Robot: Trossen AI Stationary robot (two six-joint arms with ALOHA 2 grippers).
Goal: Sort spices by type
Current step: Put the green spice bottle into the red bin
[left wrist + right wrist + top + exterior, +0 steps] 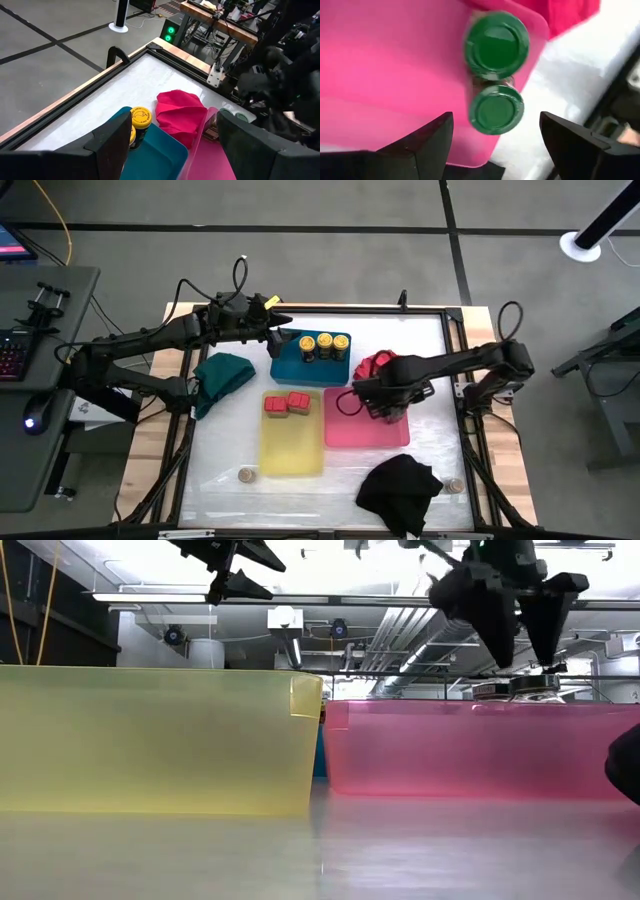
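Observation:
Two green-lidded spice jars (496, 45) (496, 109) stand side by side in a corner of the pink tray (345, 430). My right gripper (496, 120) hovers open just above them, also seen in the low view (525, 662). Three yellow-lidded jars (316, 342) stand in the blue tray (300, 368). Two red square-lidded jars (287, 404) sit in the yellow tray (292, 448). Two silvery-lidded jars (247, 475) (455, 485) stand on the table near its near edge. My left gripper (285, 335) is open, raised above the blue tray's far left corner.
A teal cloth (222, 375) lies left of the blue tray, a red cloth (372, 364) right of the blue tray, and a black cloth (400, 490) at the near right. A raised black frame (300, 308) edges the white table.

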